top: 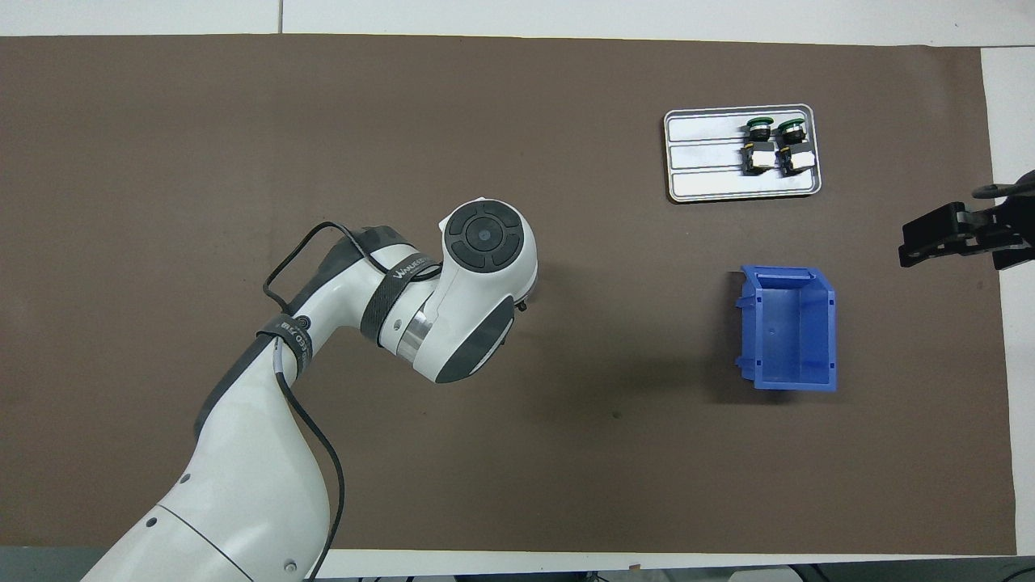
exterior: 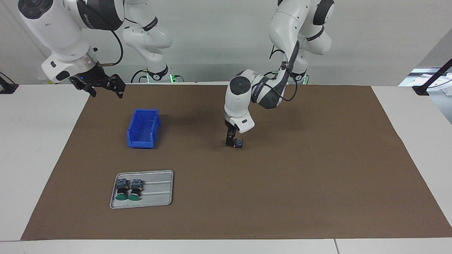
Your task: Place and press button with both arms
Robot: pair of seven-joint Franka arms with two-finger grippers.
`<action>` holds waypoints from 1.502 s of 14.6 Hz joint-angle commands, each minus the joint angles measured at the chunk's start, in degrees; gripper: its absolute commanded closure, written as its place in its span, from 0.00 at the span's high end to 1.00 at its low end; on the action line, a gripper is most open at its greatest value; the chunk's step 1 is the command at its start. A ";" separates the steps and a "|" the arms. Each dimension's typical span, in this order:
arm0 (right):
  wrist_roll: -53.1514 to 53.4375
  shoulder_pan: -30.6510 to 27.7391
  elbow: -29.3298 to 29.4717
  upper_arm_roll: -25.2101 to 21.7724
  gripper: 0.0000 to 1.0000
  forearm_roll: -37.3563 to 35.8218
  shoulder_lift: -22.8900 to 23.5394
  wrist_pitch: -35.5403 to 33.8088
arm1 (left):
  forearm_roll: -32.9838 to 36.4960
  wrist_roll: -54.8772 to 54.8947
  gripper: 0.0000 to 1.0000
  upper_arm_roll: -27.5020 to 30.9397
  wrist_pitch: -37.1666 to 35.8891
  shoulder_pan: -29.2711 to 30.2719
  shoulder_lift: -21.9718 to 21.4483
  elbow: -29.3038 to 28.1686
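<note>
My right gripper (exterior: pixel 102 86) waits in the air over the mat's edge at my right arm's end of the table, fingers spread and holding nothing. Just past it sits the blue bin (exterior: pixel 143 128). My left gripper (exterior: pixel 229 141) is down at mid-mat, right at the cap end of the button (exterior: pixel 237 143) lying on its side — whether my fingers grip it, I cannot tell. Farthest out, the grey tray (exterior: pixel 155 192) carries the two other buttons (exterior: pixel 129 188), side by side.
</note>
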 commanded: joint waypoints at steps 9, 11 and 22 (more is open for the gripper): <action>-1.16 -0.54 -1.67 0.34 0.98 0.29 -1.39 0.33 | 2.61 -3.47 0.95 1.23 3.16 -0.91 1.87 0.91; -1.16 -0.54 -1.58 0.34 0.98 0.29 -1.39 0.24 | 2.61 -3.38 0.94 1.23 3.17 -0.91 2.13 0.91; -1.16 -0.54 -1.67 0.34 0.98 0.29 -1.39 0.33 | 2.52 -3.38 0.51 1.23 2.46 -0.65 2.92 1.61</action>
